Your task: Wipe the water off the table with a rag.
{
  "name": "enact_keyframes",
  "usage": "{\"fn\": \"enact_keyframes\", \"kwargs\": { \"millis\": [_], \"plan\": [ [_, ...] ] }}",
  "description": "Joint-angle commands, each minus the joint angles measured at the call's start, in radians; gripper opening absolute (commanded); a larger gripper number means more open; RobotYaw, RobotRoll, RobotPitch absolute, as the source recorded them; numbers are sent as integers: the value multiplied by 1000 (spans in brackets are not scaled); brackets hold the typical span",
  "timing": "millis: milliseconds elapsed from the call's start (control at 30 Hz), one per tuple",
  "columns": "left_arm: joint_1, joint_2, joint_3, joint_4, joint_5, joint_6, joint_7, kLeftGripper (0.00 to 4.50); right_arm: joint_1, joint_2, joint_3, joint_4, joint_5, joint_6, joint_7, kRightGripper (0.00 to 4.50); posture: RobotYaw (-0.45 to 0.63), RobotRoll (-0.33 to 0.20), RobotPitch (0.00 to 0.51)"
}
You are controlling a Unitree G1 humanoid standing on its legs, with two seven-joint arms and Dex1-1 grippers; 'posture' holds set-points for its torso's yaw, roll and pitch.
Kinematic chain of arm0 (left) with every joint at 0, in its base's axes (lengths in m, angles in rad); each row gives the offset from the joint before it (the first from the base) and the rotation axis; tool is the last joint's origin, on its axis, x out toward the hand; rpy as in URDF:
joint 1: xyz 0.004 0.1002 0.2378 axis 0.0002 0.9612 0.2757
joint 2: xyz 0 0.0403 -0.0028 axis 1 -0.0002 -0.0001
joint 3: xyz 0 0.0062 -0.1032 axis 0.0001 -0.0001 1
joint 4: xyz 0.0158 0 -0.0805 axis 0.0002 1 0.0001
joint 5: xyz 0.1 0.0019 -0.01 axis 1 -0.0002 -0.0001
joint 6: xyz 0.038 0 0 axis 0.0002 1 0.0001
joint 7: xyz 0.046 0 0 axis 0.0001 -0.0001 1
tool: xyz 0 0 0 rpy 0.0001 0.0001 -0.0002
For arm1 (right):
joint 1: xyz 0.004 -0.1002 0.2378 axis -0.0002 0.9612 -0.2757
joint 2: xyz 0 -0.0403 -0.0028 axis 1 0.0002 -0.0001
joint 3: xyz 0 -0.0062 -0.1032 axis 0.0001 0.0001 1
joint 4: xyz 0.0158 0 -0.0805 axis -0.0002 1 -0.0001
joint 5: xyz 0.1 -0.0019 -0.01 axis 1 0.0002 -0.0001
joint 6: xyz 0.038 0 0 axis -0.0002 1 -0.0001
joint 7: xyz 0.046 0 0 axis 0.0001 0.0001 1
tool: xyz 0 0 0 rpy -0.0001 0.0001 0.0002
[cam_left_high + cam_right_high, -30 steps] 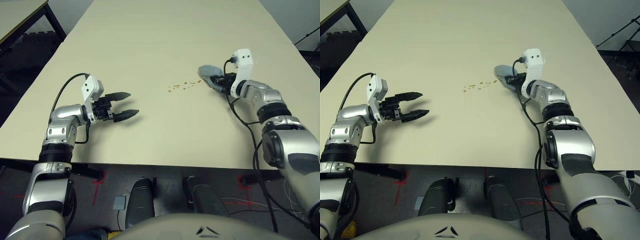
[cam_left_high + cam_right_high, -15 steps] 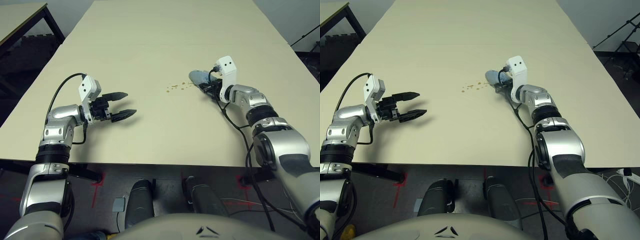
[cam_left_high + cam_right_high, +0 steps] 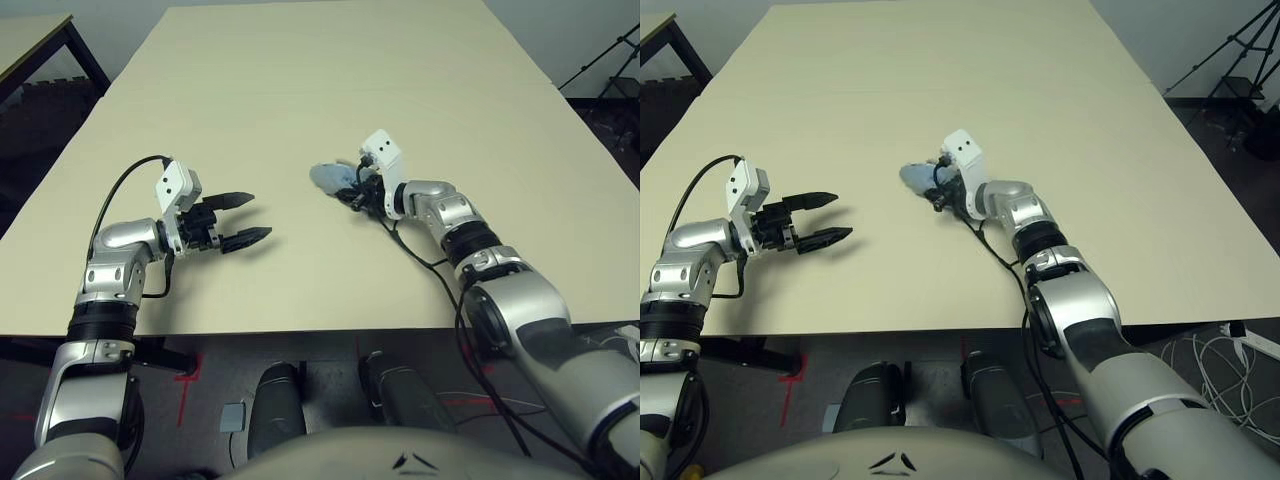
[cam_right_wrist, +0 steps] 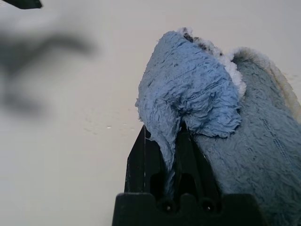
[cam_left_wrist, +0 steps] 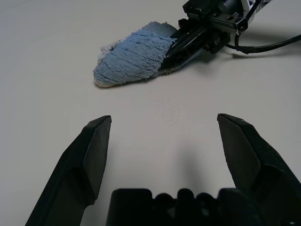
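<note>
— Rag (image 3: pixel 333 177) where? Which way from the right gripper (image 3: pixel 357 192)?
— Mid-table (image 3: pixel 300 90), roughly halfway between near and far edges, pinched between the right fingers and pressed flat on the top. Bunched blue bulk trailing ahead of the fingertips, long axis pointing toward the left edge (in line with the forearm).
— Water?
— A few faint specks on the top just by the cloth in the right wrist view; amber drops otherwise not to be made out, probably under the rag.
— Right arm's pose?
— Stretched forward and inward from the near right corner, wrist low, fingers almost level with the top.
— And the left gripper (image 3: pixel 243 219)?
— Spread wide, holding nothing, hovering nearer the left edge, tips aimed at the rag, well apart from it.
</note>
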Motion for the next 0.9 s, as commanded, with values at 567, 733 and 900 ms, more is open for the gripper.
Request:
{"fn": "enact_keyframes", "kwargs": {
  "millis": [567,733,900],
  "plan": [
    [25,-18,-3,-35,-4,11,18,4500,7,-78,75,78,-85,-78,-89,0,-97,0,114],
    [35,-24,-4,-44,-4,9,19,4500,-37,-128,48,171,-78,-140,-135,0,-100,0,114],
    [27,-27,-6,-28,-1,3,16,4500,-92,-174,13,246,-61,-173,-182,0,-102,0,113]
  ]
}}
